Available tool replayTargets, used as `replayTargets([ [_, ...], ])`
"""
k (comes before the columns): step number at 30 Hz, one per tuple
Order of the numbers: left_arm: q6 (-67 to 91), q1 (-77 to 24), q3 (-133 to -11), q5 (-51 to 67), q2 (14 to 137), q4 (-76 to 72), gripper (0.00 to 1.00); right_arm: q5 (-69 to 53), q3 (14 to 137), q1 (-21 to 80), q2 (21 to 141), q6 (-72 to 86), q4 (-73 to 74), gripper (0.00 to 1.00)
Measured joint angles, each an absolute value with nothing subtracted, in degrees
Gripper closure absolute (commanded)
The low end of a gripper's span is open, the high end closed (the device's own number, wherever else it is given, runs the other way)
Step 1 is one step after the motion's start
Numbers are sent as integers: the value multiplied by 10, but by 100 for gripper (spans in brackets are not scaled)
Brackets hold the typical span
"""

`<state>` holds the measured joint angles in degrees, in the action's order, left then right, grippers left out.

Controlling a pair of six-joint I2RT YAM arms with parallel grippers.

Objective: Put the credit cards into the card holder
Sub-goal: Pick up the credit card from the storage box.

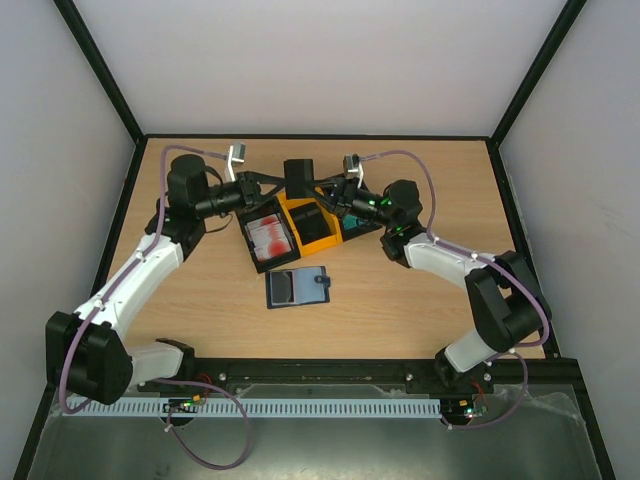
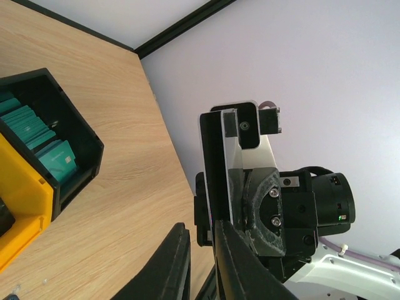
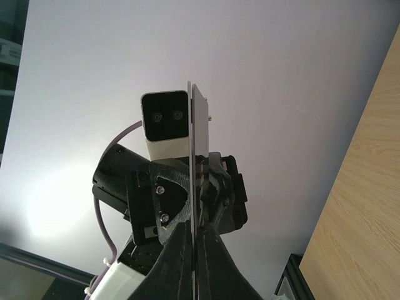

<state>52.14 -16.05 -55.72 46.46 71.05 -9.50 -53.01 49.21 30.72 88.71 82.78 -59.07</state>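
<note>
The black card [image 1: 298, 178] is held flat in the air over the bins, near the far edge of the table [image 1: 420, 300], between both grippers. My right gripper [image 3: 195, 232] is clenched on it. My left gripper [image 2: 201, 236] has a finger on either side of the card with only a narrow gap, but I cannot tell whether they press. Below it, white-and-red cards [image 1: 268, 238] fill a black bin [image 1: 247, 238] beside the yellow bin [image 2: 22, 206], and teal cards [image 2: 37, 150] sit in the outer bin [image 2: 81, 156]. The card holder [image 1: 298, 288] lies open on the table, just nearer me than the bins.
</note>
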Motion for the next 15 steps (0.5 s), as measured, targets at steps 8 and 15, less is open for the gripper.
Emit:
replayTargets([
  [8, 519, -165, -553, 475, 720, -101, 81, -543, 492, 307, 901, 841, -611, 98],
  [15, 520, -180, -552, 477, 735, -112, 96, -552, 492, 307, 916, 841, -618, 98],
])
